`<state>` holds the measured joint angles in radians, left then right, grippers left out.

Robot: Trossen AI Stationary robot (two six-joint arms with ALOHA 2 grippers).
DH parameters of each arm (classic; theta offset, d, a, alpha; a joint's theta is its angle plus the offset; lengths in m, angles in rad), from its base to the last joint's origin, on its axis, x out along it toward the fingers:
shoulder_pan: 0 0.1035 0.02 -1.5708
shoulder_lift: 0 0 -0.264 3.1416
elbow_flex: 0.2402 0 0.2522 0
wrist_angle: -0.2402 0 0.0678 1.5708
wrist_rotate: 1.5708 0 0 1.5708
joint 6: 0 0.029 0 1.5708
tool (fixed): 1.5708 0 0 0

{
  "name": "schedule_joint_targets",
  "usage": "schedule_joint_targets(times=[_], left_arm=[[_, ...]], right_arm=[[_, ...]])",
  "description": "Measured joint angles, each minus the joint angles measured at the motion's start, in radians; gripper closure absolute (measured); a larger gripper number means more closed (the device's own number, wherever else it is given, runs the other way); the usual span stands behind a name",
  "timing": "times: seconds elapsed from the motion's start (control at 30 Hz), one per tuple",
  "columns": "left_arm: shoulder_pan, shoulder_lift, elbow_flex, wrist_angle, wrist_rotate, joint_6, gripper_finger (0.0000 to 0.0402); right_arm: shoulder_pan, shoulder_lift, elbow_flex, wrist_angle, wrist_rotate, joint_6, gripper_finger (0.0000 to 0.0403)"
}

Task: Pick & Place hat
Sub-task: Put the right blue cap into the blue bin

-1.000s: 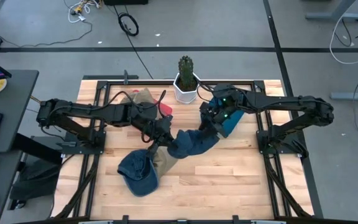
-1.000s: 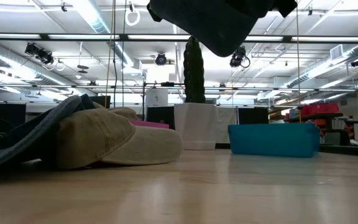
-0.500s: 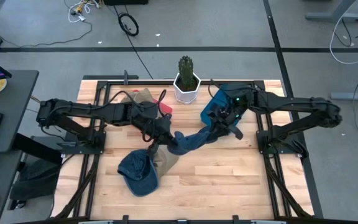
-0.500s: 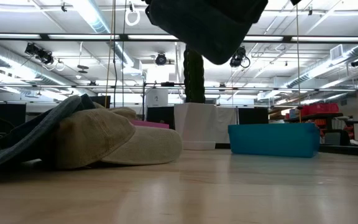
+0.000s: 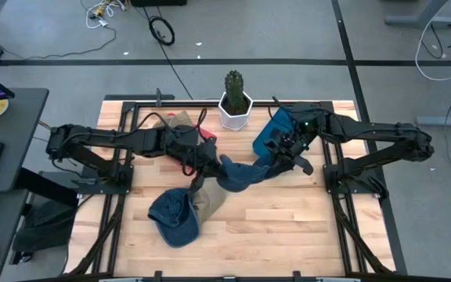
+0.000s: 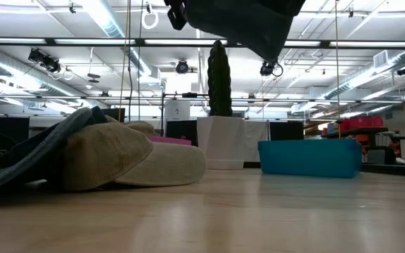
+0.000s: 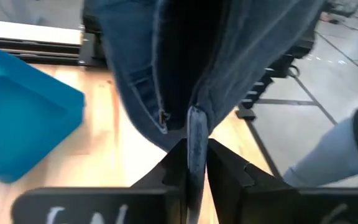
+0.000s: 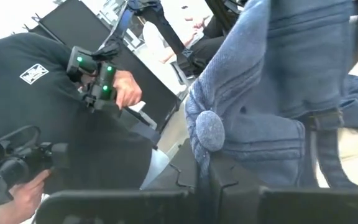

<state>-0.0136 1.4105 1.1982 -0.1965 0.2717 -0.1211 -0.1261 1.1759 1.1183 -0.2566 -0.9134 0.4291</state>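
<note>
A dark blue denim cap (image 5: 237, 174) hangs stretched in mid-air at the centre of the high view, held between both arms above the light wooden table (image 5: 288, 223). The left gripper (image 5: 210, 163) pinches one edge of it; in the left wrist view its two dark fingers (image 7: 174, 163) are pressed together on a fold of the denim (image 7: 194, 134). The right gripper (image 5: 279, 150) grips the other end, its fingers closed on the cloth in the right wrist view, beside the cap's top button (image 8: 209, 132). Just behind that gripper sits a shallow teal plastic bin (image 5: 271, 131), right of a white pot with a green cactus (image 5: 234, 100). In the lower left lie a tan cloth cap (image 6: 129, 158) and another blue denim cap (image 5: 174, 216), touching each other
</note>
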Motion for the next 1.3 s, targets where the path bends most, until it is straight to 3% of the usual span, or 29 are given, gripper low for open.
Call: schedule_joint_targets(times=[0.57,0.87,1.3], left_arm=[[0.05,0.0,-0.001,0.026,-0.025,-0.106,0.018],[0.05,0.0,-0.001,0.026,-0.024,-0.13,0.0181],[0.049,0.0,-0.001,0.026,-0.024,-0.15,0.0189]], right_arm=[[-0.014,-0.059,0.0,0.115,0.02,0.075,0.0403],[-0.169,-0.183,0.0,-0.031,0.049,0.018,0.0403],[-0.483,-0.22,0.0,-0.407,0.085,-0.275,0.0403]])
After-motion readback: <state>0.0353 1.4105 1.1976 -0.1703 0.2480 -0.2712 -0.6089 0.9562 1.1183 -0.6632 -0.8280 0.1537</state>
